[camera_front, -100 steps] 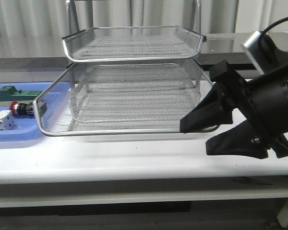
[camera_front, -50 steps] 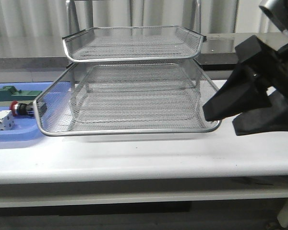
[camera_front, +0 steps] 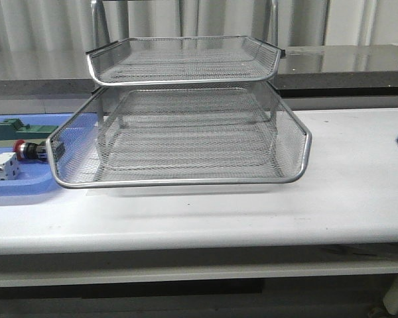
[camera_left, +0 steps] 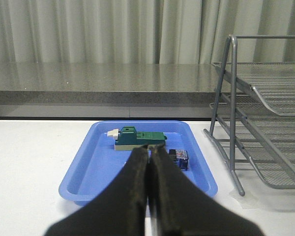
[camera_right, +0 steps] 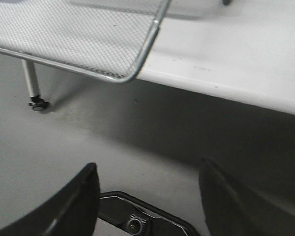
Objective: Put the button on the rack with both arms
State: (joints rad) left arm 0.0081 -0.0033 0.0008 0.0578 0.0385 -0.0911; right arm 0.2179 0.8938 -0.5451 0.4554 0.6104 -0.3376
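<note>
**Button in the blue tray, both tools clear of it**

While the rack stands in the middle of the white bench, the button lies in the blue tray just beside the rack's left end, its red cap pointing away from the rack. A green-and-cream block lies in the same tray, behind the button, and a white block sits in front of it.

Seen from the left wrist, the left tool hangs over the near part of the tray with its fingers pressed together, holding nothing; the button lies just past the fingertips, a little to one side, not touching them.

The right tool has its fingers spread wide apart and empty, out past the bench edge, over the grey floor, well apart from the button.
</note>
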